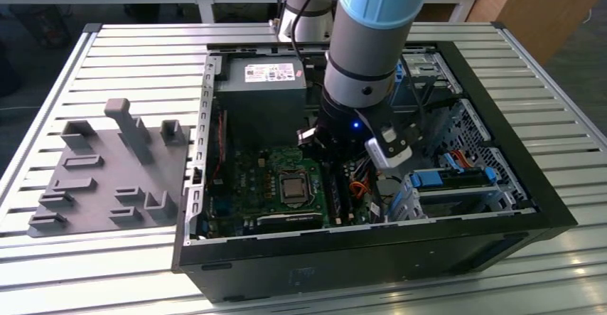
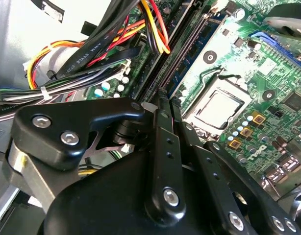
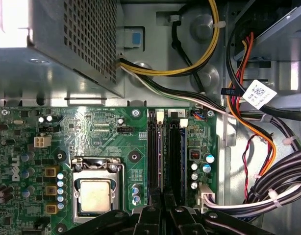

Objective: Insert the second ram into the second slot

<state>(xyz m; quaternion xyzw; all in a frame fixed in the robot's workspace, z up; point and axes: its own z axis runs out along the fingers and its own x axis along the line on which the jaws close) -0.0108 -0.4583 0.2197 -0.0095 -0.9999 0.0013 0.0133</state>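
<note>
Hovering low over the motherboard (image 3: pixel 106 132) inside the open computer case (image 1: pixel 531 208), the pincer (image 3: pixel 163 200) sits directly above the RAM slots (image 3: pixel 165 156), its fingers (image 2: pixel 165 147) pressed close together. The second ram (image 3: pixel 182 156) appears as a blue strip standing in a slot beside the CPU socket (image 3: pixel 95 191), seemingly near seated. The exterior view adds the grey fixture tray (image 1: pixel 104 180) on the table (image 1: pixel 114 52).

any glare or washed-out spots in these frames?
Yes: in the first wrist view, the power supply has a blown-out white corner; in the second wrist view, the motherboard is overexposed beside the CPU socket; in the exterior view, the table slats gleam and the case interior is dim.
</note>
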